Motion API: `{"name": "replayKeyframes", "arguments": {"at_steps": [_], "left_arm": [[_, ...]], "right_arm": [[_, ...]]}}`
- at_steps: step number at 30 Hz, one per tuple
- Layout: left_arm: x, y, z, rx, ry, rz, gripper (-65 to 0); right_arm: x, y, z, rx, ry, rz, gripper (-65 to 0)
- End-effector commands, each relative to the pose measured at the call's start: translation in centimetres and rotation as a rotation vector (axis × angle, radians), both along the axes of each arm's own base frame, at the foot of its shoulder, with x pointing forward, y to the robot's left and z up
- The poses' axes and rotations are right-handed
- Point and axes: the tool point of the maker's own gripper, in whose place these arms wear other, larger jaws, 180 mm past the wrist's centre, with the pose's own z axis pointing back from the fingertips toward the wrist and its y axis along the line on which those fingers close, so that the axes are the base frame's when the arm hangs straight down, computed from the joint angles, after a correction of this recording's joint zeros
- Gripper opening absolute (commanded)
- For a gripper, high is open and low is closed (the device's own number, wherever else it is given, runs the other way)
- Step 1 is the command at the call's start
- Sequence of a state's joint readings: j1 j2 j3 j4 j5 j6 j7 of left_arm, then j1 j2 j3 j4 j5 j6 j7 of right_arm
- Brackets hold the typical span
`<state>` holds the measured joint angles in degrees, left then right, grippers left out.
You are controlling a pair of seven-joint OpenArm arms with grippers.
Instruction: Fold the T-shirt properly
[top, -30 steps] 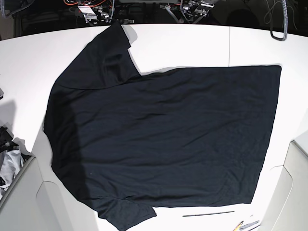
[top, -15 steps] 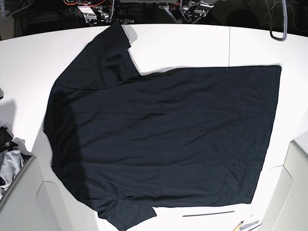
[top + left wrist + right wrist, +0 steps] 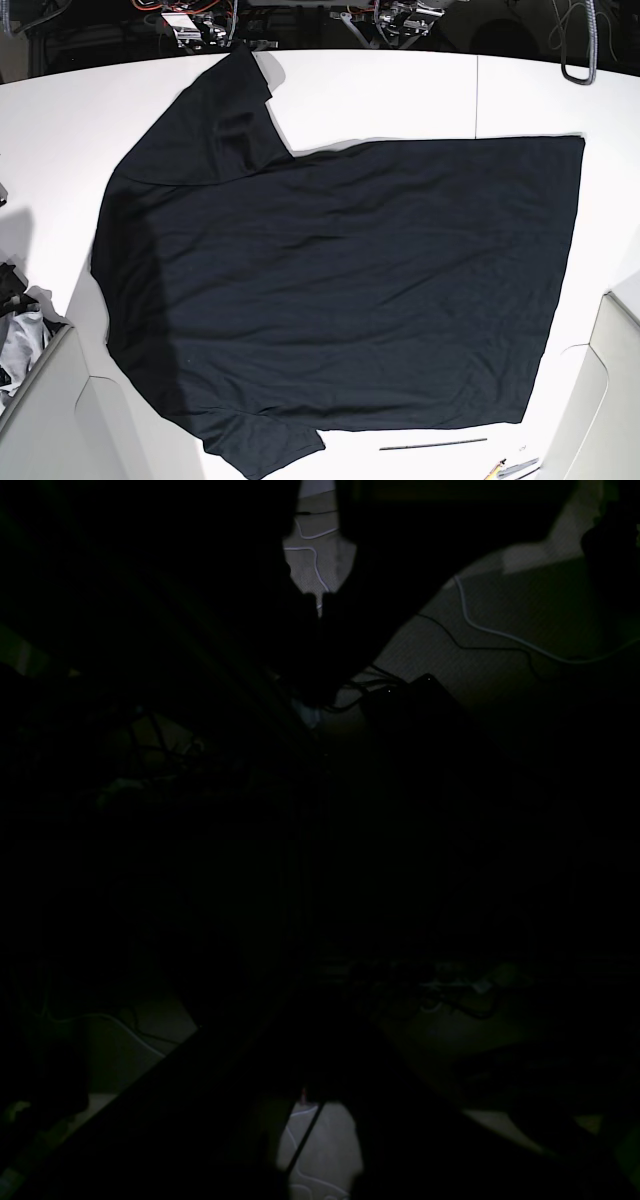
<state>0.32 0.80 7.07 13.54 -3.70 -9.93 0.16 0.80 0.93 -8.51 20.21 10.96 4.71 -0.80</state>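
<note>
The black T-shirt (image 3: 340, 290) lay spread flat and unfolded across the white table (image 3: 400, 95), its hem toward the base view's right and its shoulders toward the left. One short sleeve reached up to the table's far edge; the other lay at the near edge. A small grey, white and black cloth pile (image 3: 18, 335) sat just off the table's left side. A thin dark rod (image 3: 432, 443) lay near the front edge. Neither arm appeared over the table. Both wrist views were nearly black, showing only floor and cables; each arm's fingers were closed, holding nothing.
</note>
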Motion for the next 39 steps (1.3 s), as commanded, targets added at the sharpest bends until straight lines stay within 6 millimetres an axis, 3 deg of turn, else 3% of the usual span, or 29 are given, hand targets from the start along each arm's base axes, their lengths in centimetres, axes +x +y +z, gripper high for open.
{"name": "replayKeyframes", "arguments": {"at_steps": [1, 11, 19, 32, 39], "left_arm": [[0.5, -0.3, 0.1, -0.010, -0.014, 0.000, -65.0], [0.5, -0.3, 0.2, -0.012, -0.026, 0.007, -65.0], [-2.3, 0.3, 0.1, -0.010, -0.025, 0.024, -65.0], [-7.3, 5.2, 1.8, 0.037, -0.070, 0.089, -65.0], [-8.9, 9.6, 3.5, 0.091, -0.114, 0.071, -65.0]], "right_arm": [[1.0, 0.1, 0.3, 0.006, -0.029, -0.006, -65.0], [0.5, 0.1, 0.2, 0.005, -0.025, -0.007, -65.0], [-1.4, -0.2, -0.1, 0.000, 0.001, -0.007, -65.0], [-6.8, -1.8, 0.4, -0.014, -0.025, -0.013, -65.0], [-9.9, -4.0, 2.1, -0.036, -0.049, 0.007, -65.0]]}}
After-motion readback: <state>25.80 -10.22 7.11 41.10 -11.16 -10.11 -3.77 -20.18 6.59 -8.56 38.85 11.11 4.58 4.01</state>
